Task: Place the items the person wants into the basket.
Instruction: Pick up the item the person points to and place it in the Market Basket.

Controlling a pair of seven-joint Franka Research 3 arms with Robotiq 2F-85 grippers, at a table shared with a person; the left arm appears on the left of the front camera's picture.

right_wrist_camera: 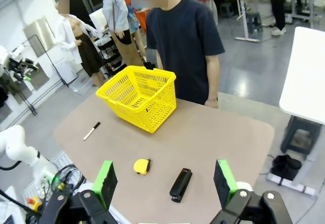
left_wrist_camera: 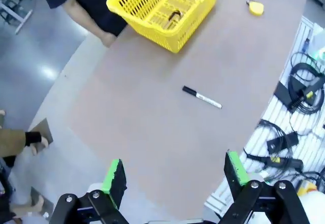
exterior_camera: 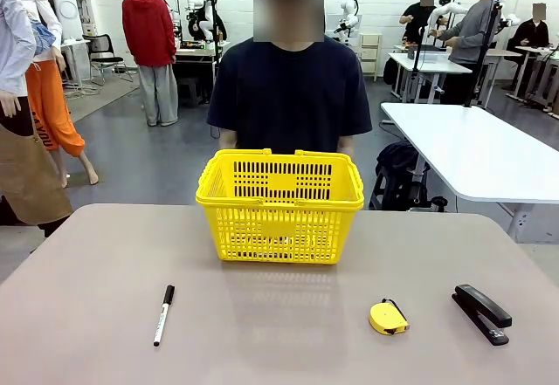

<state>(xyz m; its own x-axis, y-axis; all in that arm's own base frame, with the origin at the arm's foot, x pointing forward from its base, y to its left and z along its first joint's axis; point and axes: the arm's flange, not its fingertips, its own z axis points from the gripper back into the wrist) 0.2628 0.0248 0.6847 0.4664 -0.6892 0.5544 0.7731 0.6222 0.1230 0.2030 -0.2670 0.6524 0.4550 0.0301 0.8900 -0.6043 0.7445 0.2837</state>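
**Marker at the near left; both grippers spread and empty**

The black-capped, white-barrelled marker (exterior_camera: 164, 315) lies flat on the table (exterior_camera: 87, 254) at the near left. It is well apart from the yellow shopping basket (exterior_camera: 279, 206), which stands at the far centre just in front of the person (exterior_camera: 293, 88).

Judged from its form, the marker is light, rigid and smooth. Being round, it may roll if nudged, so a pinch across the middle of the barrel, fingers set crosswise to its length, looks the safest hold.

The left gripper (left_wrist_camera: 175, 176) hangs high over the table's left side, its 2 fingers spread wide with nothing between them. The right gripper (right_wrist_camera: 165, 181) is likewise spread and empty, over the near right.

In the left wrist view, 1 small dark object with a yellowish part (left_wrist_camera: 175, 16) lies on the basket floor; what it is cannot be told. The round yellow tape measure (exterior_camera: 389, 318) and the black stapler (exterior_camera: 481, 313) lie at the near right, outside the basket.
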